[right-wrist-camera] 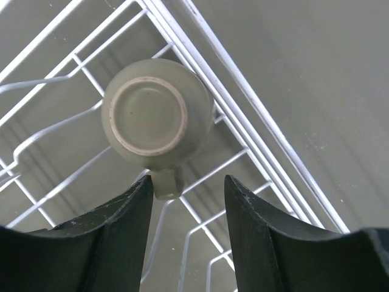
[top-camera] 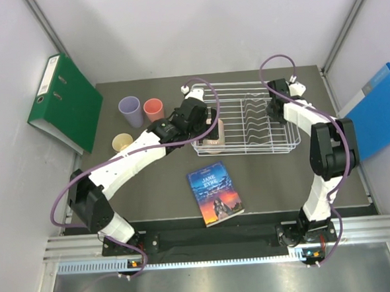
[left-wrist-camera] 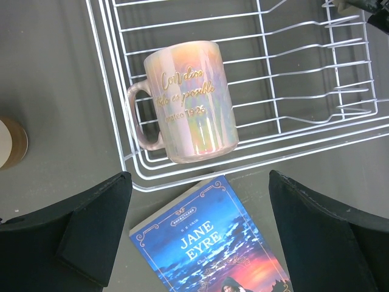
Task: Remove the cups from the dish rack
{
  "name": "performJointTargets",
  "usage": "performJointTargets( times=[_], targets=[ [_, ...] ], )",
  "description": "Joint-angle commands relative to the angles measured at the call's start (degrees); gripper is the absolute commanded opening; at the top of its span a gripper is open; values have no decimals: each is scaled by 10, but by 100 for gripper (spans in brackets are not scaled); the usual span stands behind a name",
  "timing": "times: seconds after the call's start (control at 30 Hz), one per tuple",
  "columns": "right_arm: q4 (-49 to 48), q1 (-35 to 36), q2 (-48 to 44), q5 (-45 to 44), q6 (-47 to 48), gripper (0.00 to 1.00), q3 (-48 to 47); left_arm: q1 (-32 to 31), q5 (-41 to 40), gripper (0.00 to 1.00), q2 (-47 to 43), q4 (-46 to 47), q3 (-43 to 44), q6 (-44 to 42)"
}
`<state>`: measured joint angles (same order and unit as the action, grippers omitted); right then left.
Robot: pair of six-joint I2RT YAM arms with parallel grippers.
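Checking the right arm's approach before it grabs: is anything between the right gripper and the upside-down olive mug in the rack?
Nothing visible does. The beige-olive mug sits upside down in a corner of the dish rack, its handle pointing into the gap of the closing right gripper. Only the rack's wires run close beside the mug.

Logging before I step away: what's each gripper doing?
Left gripper: open, empty, above the peach mug.
Right gripper: closing, astride handle of the olive mug, not gripping.
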<state>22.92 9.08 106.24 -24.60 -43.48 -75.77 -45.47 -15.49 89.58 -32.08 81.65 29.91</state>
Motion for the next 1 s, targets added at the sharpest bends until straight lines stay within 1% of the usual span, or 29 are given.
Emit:
performJointTargets(
  times=[0.0,0.13,0.17,0.27,0.33,0.43,0.53,0.67,0.77,0.97],
  targets=[
    [-10,-6,11,-2,10,47,-38,-1,-4,99,6,25,27,-10],
    [-9,-6,15,-4,11,37,-43,-1,-7,99,9,25,27,-13],
    [-9,-6,16,-5,13,32,-44,-1,-10,99,9,28,26,-12],
    [-3,-6,20,-8,15,26,-48,0,-11,99,9,30,23,-13],
    [-2,-6,21,-8,16,25,-48,0,-9,99,11,30,24,-13],
    [-1,-7,25,-11,17,19,-45,0,-4,99,13,30,26,-12],
    [5,-6,27,-10,23,1,-43,-1,-2,99,15,30,26,-11],
    [1,-6,19,-5,33,0,-32,-1,1,99,14,25,24,-10],
    [-9,-6,-6,3,45,0,-22,-1,1,99,10,27,21,-7],
    [-10,-3,-80,48,63,0,-34,0,5,99,9,34,20,-3]
  ],
)
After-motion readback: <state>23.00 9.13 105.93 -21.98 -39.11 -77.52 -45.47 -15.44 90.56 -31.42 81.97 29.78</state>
